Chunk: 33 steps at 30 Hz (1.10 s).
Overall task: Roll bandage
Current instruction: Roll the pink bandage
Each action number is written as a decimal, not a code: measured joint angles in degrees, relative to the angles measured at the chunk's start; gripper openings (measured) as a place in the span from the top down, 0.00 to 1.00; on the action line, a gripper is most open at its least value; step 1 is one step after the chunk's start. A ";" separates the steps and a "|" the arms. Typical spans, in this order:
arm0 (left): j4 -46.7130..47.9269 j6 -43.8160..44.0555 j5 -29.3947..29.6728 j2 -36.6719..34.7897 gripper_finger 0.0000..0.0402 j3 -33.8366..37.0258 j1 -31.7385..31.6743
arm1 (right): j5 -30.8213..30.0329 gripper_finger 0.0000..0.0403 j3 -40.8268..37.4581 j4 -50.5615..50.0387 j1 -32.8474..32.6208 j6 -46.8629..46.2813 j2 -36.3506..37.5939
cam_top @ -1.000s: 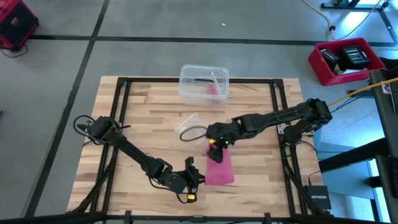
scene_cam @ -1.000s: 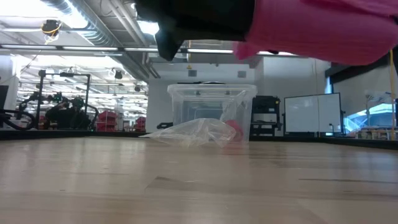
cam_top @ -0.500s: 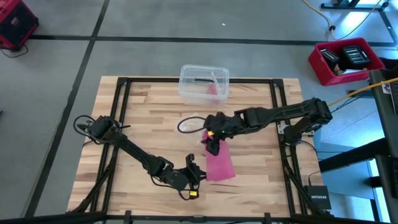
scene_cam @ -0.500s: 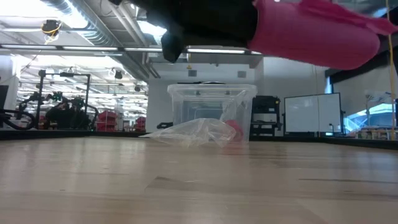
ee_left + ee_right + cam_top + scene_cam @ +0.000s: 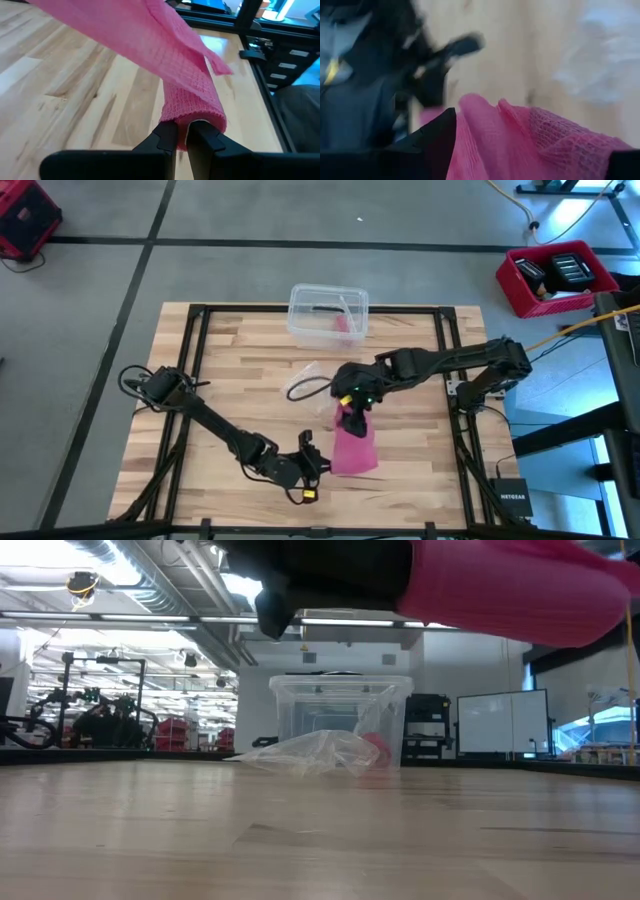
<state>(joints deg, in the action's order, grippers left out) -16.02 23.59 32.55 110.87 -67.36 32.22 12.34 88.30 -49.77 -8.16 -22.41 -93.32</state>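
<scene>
The high view looks straight down on the whole table [image 5: 240,380], both arms and the surrounding floor. The low view sits at table-top height, facing level across the wood into the room, close beneath the left hand [image 5: 330,580]. Each wrist view looks forward past its own hand, very near the bandage [image 5: 190,95]. All four views share the bandage.
</scene>
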 joint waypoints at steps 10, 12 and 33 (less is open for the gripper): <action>-0.05 -0.01 0.09 0.00 0.95 0.02 -0.04 | -3.88 0.37 -0.03 -0.91 0.06 4.07 -0.90; 0.01 -0.02 -0.26 0.00 0.95 0.03 0.10 | -0.26 0.37 -0.01 0.31 -0.16 8.36 -1.36; -0.14 -1.75 -0.40 0.00 0.95 0.03 0.05 | -13.94 0.37 3.94 -1.89 -7.68 15.60 0.76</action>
<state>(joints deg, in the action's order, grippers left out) -16.16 21.85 32.15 110.87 -67.33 32.27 -1.60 92.25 -51.66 -15.84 -6.81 -92.57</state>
